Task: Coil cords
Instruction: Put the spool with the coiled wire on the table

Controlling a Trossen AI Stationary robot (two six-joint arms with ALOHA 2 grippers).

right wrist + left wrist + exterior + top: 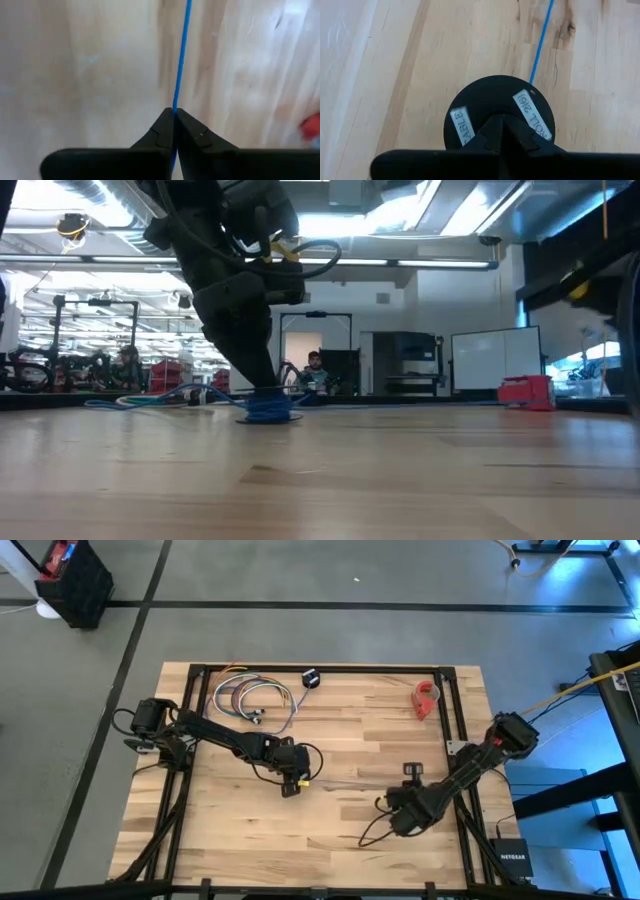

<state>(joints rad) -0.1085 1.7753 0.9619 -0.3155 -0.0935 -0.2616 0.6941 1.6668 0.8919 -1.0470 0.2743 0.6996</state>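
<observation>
The cord is a thin blue cable ending in a black round disc with two white labels, which lies flat on the wooden table. My left gripper is shut, its tips on top of the disc, left of the table's middle. In the low view blue cord is bunched on the table under that arm. From the disc's rim the cable runs straight across the wood to my right gripper, which is shut on it nearer the front right. My left gripper presses its shut fingertips down on the disc's top face, between the two labels, slanting down from above. The disc lies flat on the table. My right gripper pinches the cable between its two fingertips, pointing steeply down. The cable leads away from the tips in a straight line over the wood.
A bundle of multicoloured looped wires, a separate black disc and a red object lie along the far side. Black frame rails border the table. A person sits in the room behind.
</observation>
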